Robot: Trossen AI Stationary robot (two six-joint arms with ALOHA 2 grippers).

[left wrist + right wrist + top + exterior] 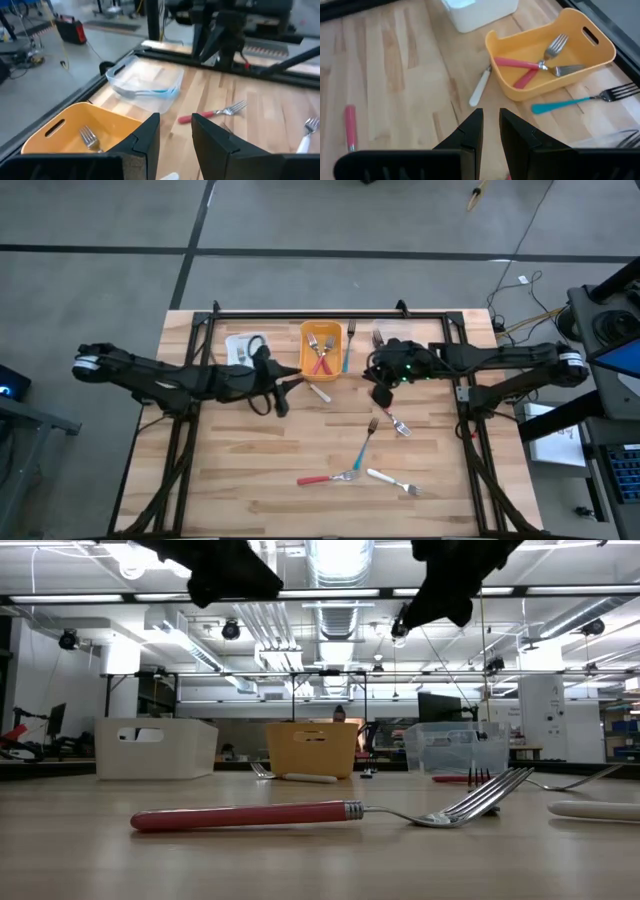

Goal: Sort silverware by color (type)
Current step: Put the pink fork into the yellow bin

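Note:
My left gripper (281, 396) (175, 134) hovers open above the table, just right of the white bin (243, 348). My right gripper (381, 392) (491, 128) hovers with a narrow gap between its fingers, to the right of the orange bin (322, 351) (600, 47). Two red-handled forks (527, 66) lie in that bin. A teal fork (580, 100) lies beside it, and a white-handled utensil (480, 88) in front of it. Loose on the table lie a red fork (325, 478) (300, 813), a teal fork (365, 442), a white fork (392, 480) and another red-handled fork (398, 423).
The clear bin (145, 82) (455, 747) sits at the far edge under the right arm and holds a teal-handled utensil. The table's black frame rails (330, 314) run along the far and side edges. Bare wood lies near of the left gripper (240, 470).

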